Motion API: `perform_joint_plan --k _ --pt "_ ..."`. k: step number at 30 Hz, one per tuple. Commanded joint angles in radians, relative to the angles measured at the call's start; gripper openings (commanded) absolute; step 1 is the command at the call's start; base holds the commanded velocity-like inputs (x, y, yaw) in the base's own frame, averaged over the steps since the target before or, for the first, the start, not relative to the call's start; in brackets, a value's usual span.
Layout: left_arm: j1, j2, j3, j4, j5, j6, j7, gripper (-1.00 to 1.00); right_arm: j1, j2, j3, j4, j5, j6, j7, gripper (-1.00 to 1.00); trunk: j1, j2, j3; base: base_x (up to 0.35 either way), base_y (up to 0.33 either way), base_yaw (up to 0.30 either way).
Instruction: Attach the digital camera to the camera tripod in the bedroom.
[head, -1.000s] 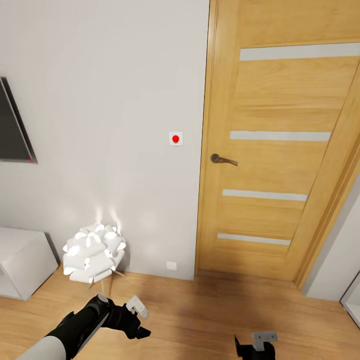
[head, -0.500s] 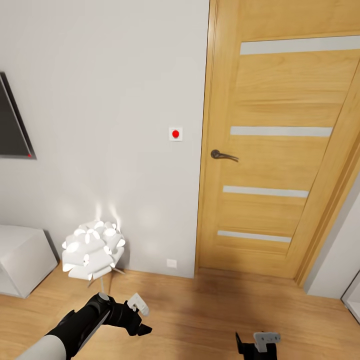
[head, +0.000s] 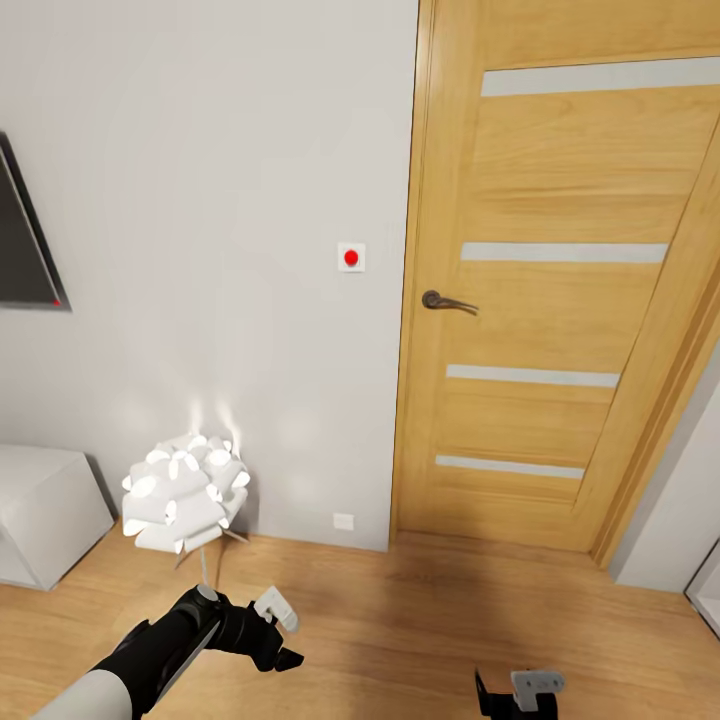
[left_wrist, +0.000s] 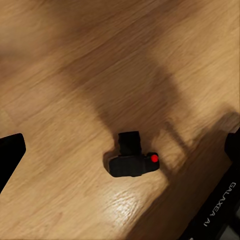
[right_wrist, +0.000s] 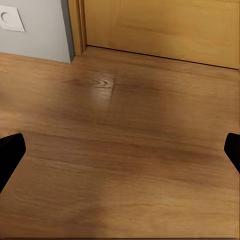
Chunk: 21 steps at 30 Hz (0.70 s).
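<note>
Head view, wood floor (head: 400, 620), grey wall (head: 200, 200), oak door (head: 560, 300), both hands spread, digital camera (left_wrist: 131, 159) on floor.

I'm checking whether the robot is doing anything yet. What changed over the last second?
The robot's body moved: door handle, red wall button and flower lamp all slid up together, while the left arm stayed put in the view. Nothing was grasped or released. The left gripper stays open above the floor, with the camera lying below it.

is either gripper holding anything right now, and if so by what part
Nothing is held. Both the left gripper and right gripper are open and empty; the camera lies on the wood floor.
</note>
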<state>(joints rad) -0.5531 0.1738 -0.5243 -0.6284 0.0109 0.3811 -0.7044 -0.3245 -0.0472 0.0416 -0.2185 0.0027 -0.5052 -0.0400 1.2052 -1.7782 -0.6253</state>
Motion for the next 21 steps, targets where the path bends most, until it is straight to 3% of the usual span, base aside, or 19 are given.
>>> perform_joint_plan --k 1,21 --pt "-0.001 0.001 -0.003 -0.002 0.001 0.007 -0.001 1.00 -0.001 0.000 0.004 0.008 0.000 -0.003 -0.004 1.00 0.004 -0.008 -0.004 0.000 0.000 0.000" --pt "-0.001 0.000 -0.003 -0.002 0.001 0.008 -0.001 1.00 -0.001 0.000 0.003 0.026 -0.001 -0.006 0.001 1.00 0.081 -0.148 -0.067 0.000 0.000 0.000"
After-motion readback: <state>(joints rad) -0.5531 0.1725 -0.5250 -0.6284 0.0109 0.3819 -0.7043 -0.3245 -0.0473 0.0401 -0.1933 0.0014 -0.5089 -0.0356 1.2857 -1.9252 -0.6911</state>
